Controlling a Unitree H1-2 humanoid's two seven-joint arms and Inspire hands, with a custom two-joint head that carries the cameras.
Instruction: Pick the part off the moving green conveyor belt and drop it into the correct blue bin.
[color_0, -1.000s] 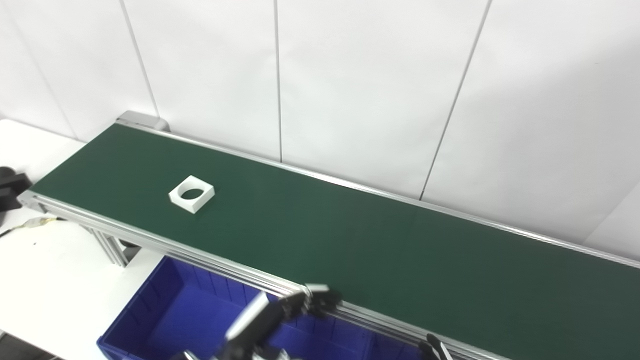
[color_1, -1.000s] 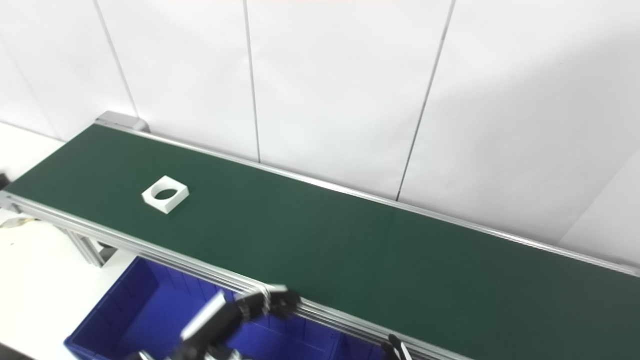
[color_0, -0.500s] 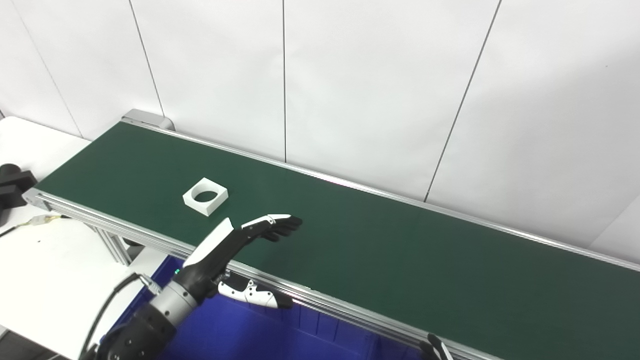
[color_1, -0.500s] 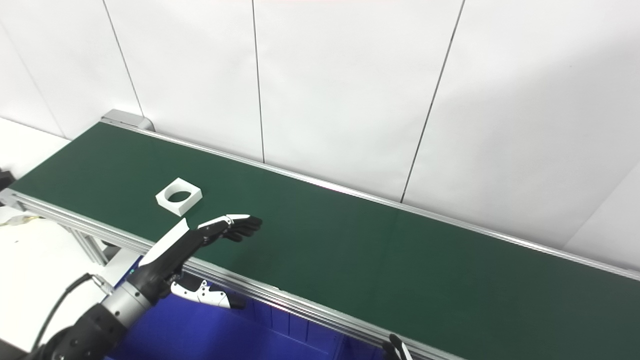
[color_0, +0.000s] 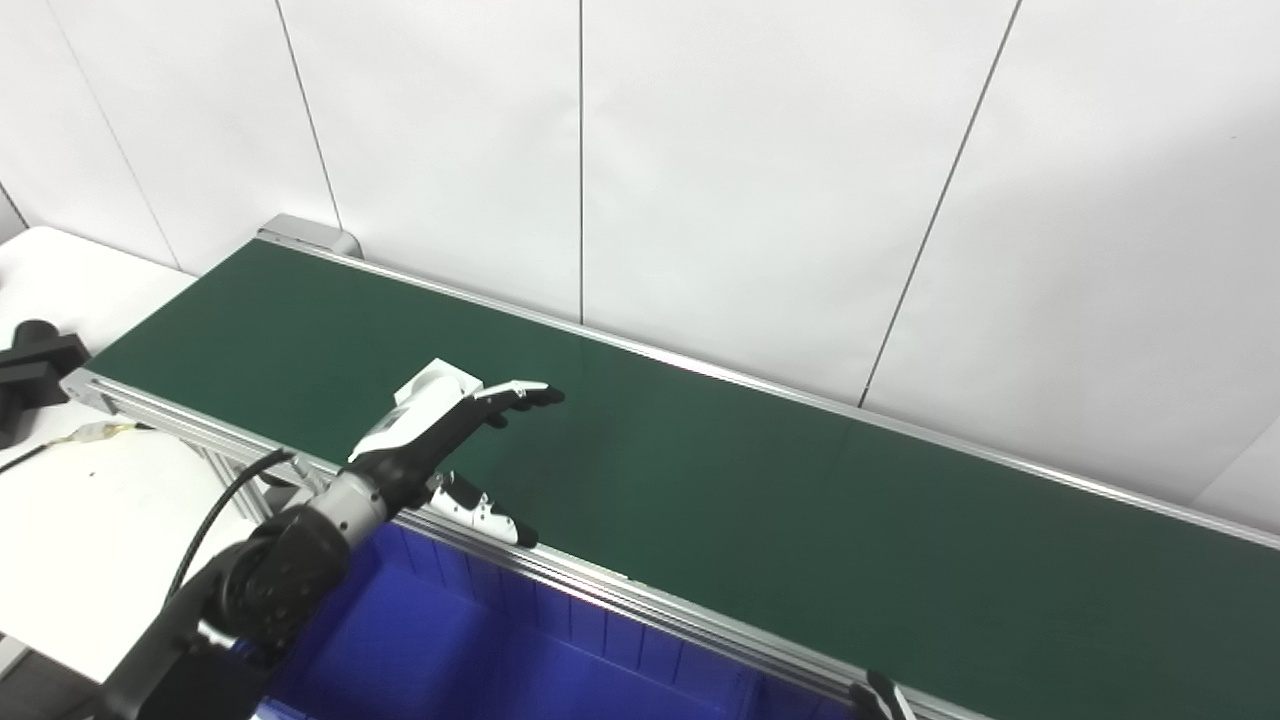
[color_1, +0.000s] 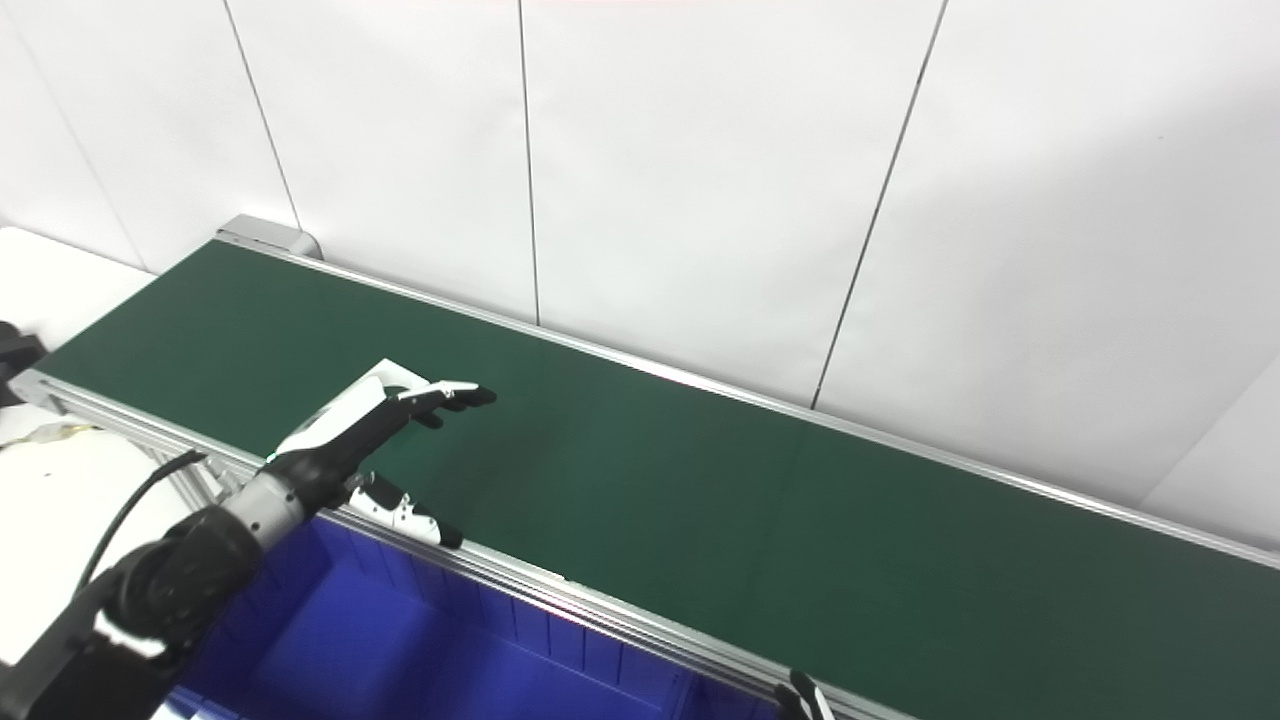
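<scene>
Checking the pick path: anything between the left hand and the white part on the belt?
Nothing visible. The left hand is open over the green conveyor belt, and its own palm and fingers cover most of the white part; only a corner shows behind them. Whether it touches the part cannot be told.

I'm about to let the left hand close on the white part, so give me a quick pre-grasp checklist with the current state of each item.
1. Left hand open, fingers apart, thumb spread below: ok.
2. Left hand placed over the white part: ok, the fingers cover most of it.
3. Fingers touching the part: cannot tell.
4. Part lying on the green conveyor belt: ok, only its far edge shows.
5. Blue bin open below the belt's near rail: ok.
6. Right hand out of the way: ok, only a tip shows at the bottom edge.
</scene>
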